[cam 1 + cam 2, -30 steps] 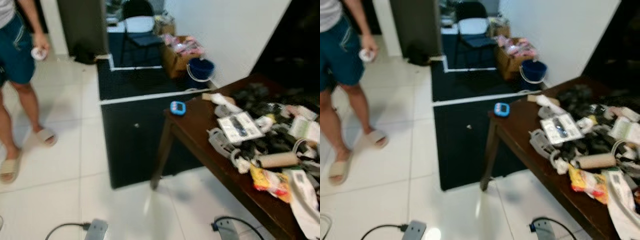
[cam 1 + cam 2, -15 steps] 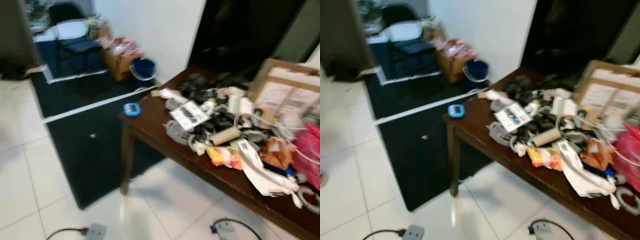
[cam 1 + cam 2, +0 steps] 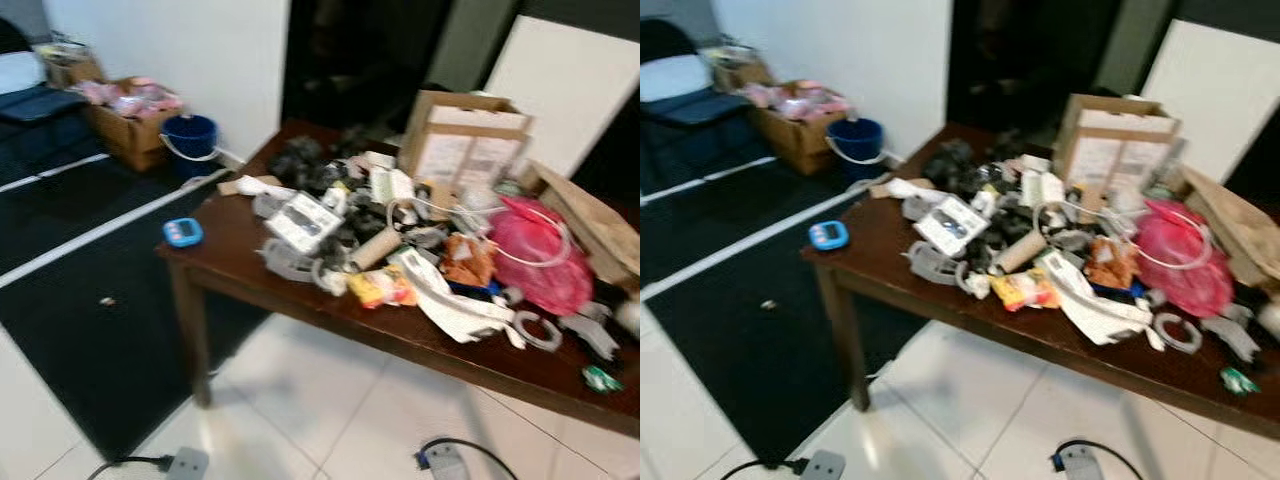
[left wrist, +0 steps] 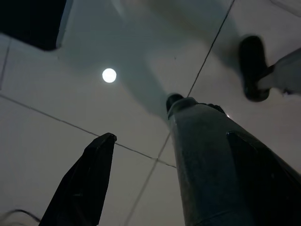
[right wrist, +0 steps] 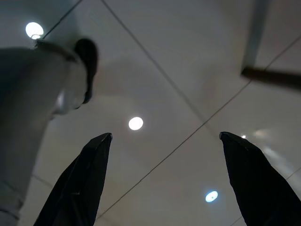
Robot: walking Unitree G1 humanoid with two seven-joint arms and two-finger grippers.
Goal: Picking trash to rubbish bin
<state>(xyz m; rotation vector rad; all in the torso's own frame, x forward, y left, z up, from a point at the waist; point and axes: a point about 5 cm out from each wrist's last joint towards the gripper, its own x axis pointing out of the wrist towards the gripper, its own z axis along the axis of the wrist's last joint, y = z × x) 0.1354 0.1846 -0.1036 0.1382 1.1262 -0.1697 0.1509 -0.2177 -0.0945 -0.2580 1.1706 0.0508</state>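
A dark wooden table (image 3: 232, 262) stands ahead, heaped with clutter. In the pile lie a cardboard tube (image 3: 375, 247), a yellow snack wrapper (image 3: 380, 288), an orange wrapper (image 3: 467, 262), crumpled white paper (image 3: 455, 310) and a pink plastic bag (image 3: 540, 255). A blue bucket (image 3: 190, 135) sits on the floor by the wall, beyond the table's far left corner. Both arms hang low over the white tiles. My left gripper (image 4: 141, 117) is open and holds nothing. My right gripper (image 5: 165, 136) is open too, with only floor between its fingers.
A brown cardboard box (image 3: 462, 150) stands at the table's back. A small blue clock (image 3: 183, 232) lies on its left corner. A cardboard box (image 3: 125, 110) of pink items sits beside the bucket. A black mat (image 3: 80, 300) covers the floor left of the table.
The camera has swung to the right: the person has left the picture and the cluttered table now sits in the middle. Both arms still hang low.
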